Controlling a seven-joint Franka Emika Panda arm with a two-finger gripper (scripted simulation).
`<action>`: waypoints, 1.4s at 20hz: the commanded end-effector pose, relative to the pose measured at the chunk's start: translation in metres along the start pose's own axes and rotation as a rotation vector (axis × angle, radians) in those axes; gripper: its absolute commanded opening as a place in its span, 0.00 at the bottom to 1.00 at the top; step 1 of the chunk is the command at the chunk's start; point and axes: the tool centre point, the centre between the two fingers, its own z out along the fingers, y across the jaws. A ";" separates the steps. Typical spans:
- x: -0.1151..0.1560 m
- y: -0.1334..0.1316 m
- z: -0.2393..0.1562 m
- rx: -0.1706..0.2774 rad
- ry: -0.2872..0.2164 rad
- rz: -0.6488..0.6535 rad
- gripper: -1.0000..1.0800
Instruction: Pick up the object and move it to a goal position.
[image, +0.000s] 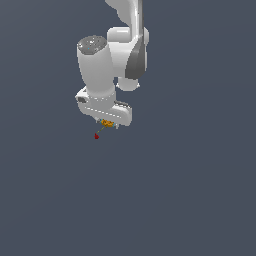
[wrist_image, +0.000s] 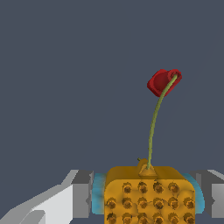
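end effector (image: 107, 123): i see it pointing down, clamped on the object, 1 pad each side
object (wrist_image: 149, 195): orange-yellow bumpy lump, pinched between the cyan pads (wrist_image: 98, 193), sits just under the white hand in the exterior view
stalk (wrist_image: 154, 126): thin, greenish, curves away from the lump
red blob (wrist_image: 163, 82): on the stalk tip, free of the fingers
backdrop: plain dark grey-blue, i see no desk

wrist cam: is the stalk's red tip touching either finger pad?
No. The red tip stands well clear of the blue finger pads, which press the orange bumpy object from both sides.
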 end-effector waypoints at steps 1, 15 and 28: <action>0.006 0.003 -0.027 0.000 0.000 0.000 0.00; 0.039 0.015 -0.163 -0.001 0.000 0.000 0.00; 0.063 0.021 -0.249 0.000 0.000 -0.002 0.00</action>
